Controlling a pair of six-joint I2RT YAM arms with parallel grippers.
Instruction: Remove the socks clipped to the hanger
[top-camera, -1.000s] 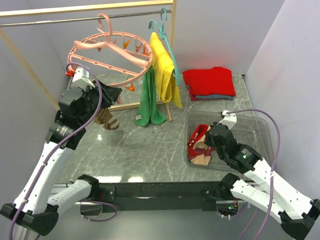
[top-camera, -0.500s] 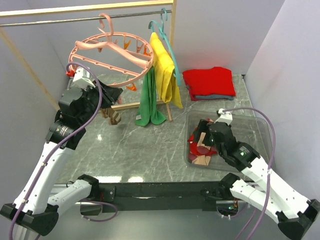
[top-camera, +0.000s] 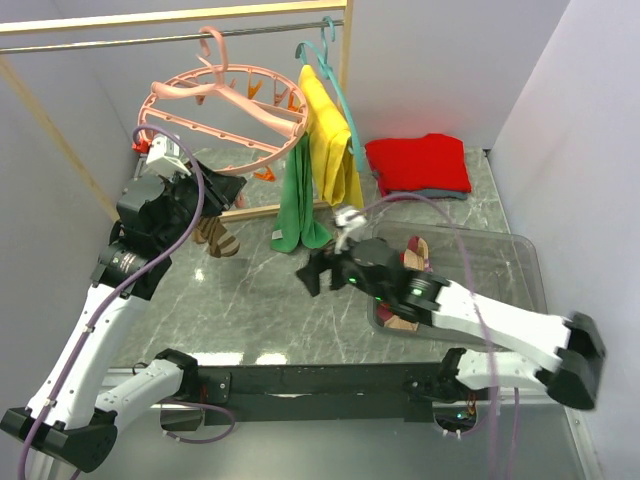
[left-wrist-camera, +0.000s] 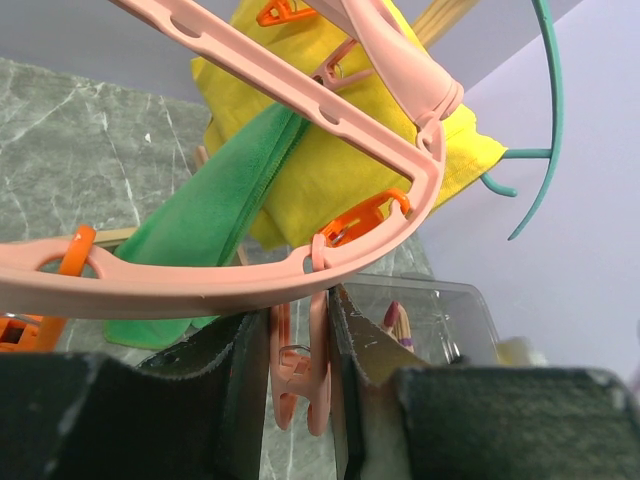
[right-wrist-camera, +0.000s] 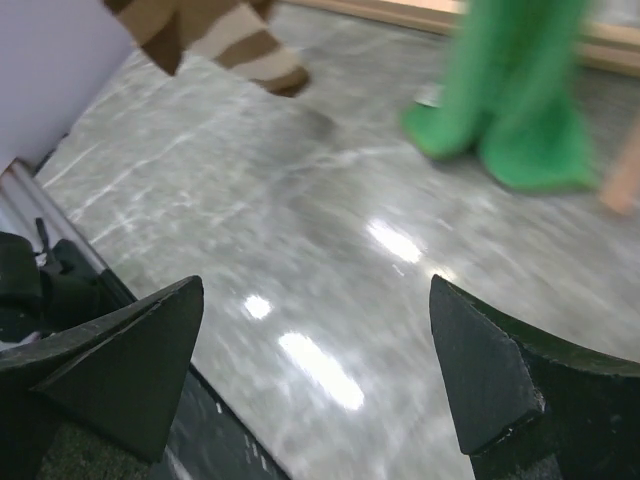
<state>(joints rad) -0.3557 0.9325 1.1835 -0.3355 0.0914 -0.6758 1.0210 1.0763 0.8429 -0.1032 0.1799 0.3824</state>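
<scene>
Hanger (top-camera: 235, 100): salmon-pink plastic ring with crossbars and a top hook, hung off the metal rail (top-camera: 100, 42), with small pink and orange clips around the rim. One brown-and-tan striped sock (top-camera: 217, 238), soft knit, hangs below the ring's near-left side, toe clear of the grey marble-look table (right-wrist-camera: 330, 230). More socks (top-camera: 396, 318) (red and tan, partly hidden behind the right arm) lie in the clear plastic bin (top-camera: 520, 262) at right.

Left gripper (left-wrist-camera: 300, 335) sits right under the ring rim, directly above the striped sock. Jaws are pinched nearly closed on a pink clip (left-wrist-camera: 305, 385) dangling from the rim. An orange clip (left-wrist-camera: 362, 216) is just beyond it on the same rim. No view shows whether that pink clip is the one carrying the sock.

Right gripper (right-wrist-camera: 315, 300) is over bare table between bin and striped sock, well apart from the hanger. Fingers are spread wide, gripping nothing, touching nothing. Its camera (blurred) sees the sock's toe top-left and the green cloth (right-wrist-camera: 520, 110) top-right.

Yellow cloth (left-wrist-camera: 340, 160) and the green cloth hang from the thin teal hanger (left-wrist-camera: 550, 110) beside the ring.
</scene>
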